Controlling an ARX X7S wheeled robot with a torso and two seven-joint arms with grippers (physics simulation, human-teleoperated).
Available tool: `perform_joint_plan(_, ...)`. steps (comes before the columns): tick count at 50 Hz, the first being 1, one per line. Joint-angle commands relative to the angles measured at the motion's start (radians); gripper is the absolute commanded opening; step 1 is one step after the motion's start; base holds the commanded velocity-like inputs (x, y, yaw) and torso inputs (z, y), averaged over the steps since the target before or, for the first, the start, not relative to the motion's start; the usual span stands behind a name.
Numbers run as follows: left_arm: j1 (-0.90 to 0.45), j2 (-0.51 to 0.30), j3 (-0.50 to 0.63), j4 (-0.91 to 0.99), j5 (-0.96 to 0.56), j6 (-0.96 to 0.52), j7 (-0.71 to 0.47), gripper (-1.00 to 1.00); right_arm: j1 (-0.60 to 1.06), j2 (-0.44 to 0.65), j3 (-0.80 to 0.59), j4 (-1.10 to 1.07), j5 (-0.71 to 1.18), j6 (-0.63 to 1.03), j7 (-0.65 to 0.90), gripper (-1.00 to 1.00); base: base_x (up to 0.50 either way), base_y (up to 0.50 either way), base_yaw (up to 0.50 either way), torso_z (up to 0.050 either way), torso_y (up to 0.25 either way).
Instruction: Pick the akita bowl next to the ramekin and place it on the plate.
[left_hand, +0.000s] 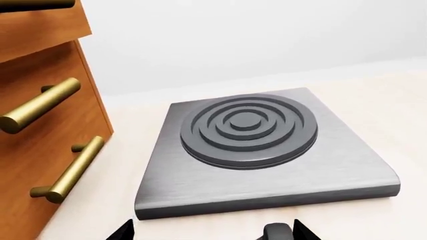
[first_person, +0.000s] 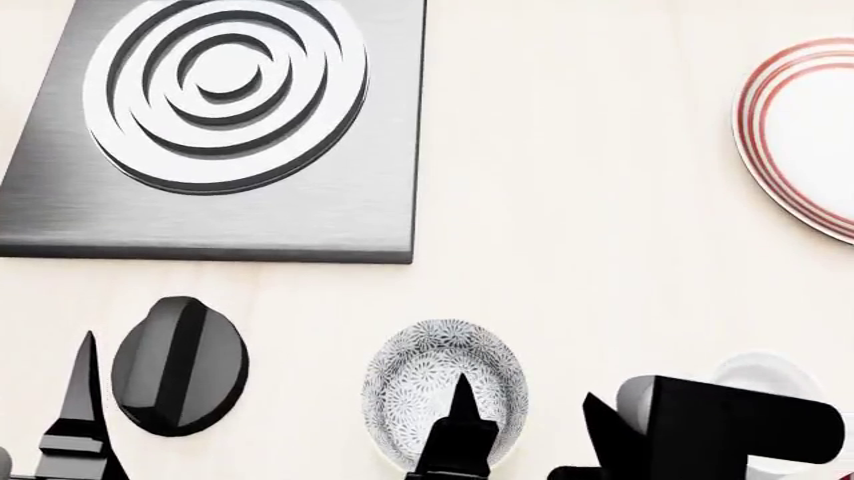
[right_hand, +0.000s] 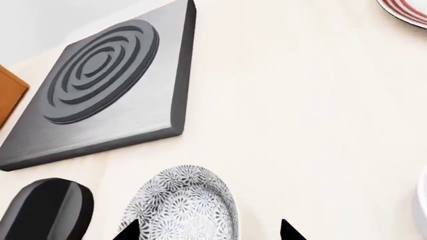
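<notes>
The akita bowl (first_person: 447, 385) stands upright at the counter's near edge, white with a grey floral speckle. To its right the plain white ramekin (first_person: 771, 378) is partly hidden by my right arm. My right gripper (first_person: 527, 418) hovers open over the bowl, one fingertip above its inside and the other past its rim towards the ramekin. In the right wrist view the bowl (right_hand: 183, 207) lies between the open right gripper's (right_hand: 210, 231) tips. The red-ringed plate (first_person: 807, 130) sits far right, cut by the frame edge. My left gripper (left_hand: 213, 232) is open and holds nothing.
A grey burner slab with raised rings (first_person: 220, 120) fills the far left of the counter. A black rounded object (first_person: 180, 365) lies left of the bowl. A wooden drawer front with brass handles (left_hand: 47, 105) stands beside the slab.
</notes>
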Motion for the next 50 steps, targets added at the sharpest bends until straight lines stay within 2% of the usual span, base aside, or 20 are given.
perform_joint_plan(1,-0.001,-0.002,0.007,-0.003,0.003,0.002,-0.001,1.00,-0.006,-0.012,-0.009,0.040,-0.013,-0.002,-0.025,1.00,0.00,0.00,0.00,0.000,0.000)
perform_joint_plan(50,0.001,-0.020,-0.001,-0.010,-0.008,0.010,-0.013,1.00,0.014,-0.041,-0.031,0.142,-0.029,0.001,-0.087,1.00,0.00,0.00,0.00,0.000,0.000)
